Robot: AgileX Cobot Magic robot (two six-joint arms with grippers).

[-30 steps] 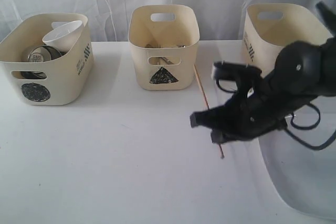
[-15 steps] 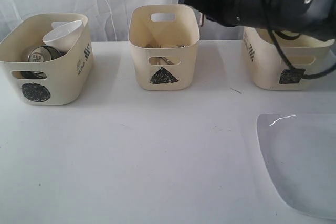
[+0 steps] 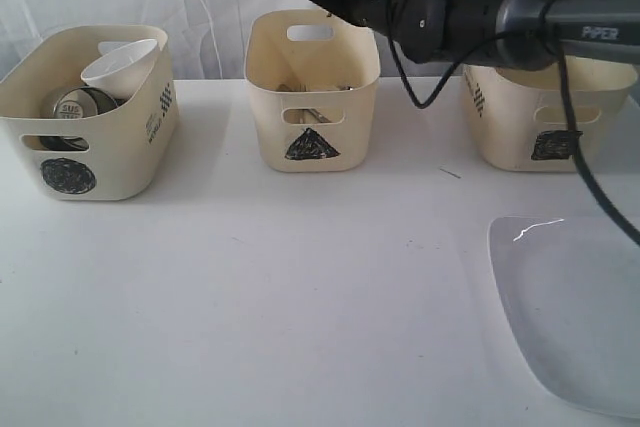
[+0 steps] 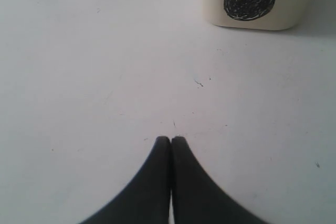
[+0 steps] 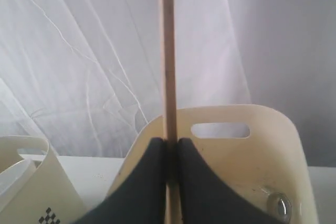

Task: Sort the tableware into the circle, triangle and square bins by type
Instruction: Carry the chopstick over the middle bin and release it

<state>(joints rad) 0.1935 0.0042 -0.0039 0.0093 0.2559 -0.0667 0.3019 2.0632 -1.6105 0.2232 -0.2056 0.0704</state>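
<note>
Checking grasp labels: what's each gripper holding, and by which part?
Right gripper: wooden chopstick, pinched along its shaft. Left gripper: shut, nothing held.

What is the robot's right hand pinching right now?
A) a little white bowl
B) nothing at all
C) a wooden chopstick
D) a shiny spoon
C: in the right wrist view the right gripper is shut on a thin wooden chopstick, which runs out from between its fingers.
</note>
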